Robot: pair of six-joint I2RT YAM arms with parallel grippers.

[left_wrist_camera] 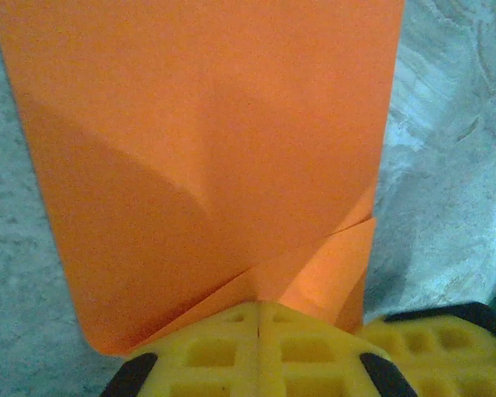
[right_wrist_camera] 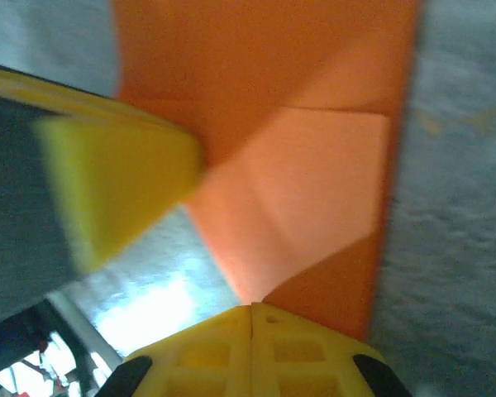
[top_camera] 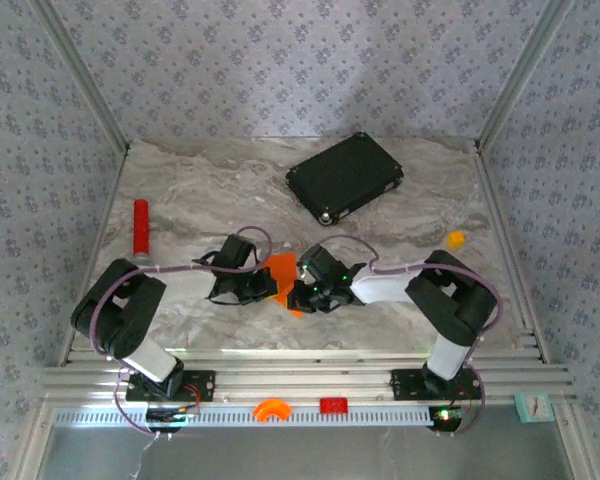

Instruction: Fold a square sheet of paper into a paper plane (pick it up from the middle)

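Both the left gripper [left_wrist_camera: 259, 310] and the right gripper [right_wrist_camera: 252, 310] have their jaws pinched closed on the partly folded orange sheet [top_camera: 280, 268], from opposite sides, over the surface [top_camera: 200, 190].

Black-and-white arms [top_camera: 130, 305], purple cables [top_camera: 93, 318], yellow tool fingers [left_wrist_camera: 207, 351].

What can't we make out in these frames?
Left wrist: the orange paper sheet runs off the top edge; the left gripper's fingers hide its pinched edge.
Right wrist: blurred; a yellow finger at left covers part of the sheet, and the right gripper's fingers hide its near tip.
Top external: both grippers cover most of the sheet; creases too small to read. The small orange-yellow lump is too small to identify.
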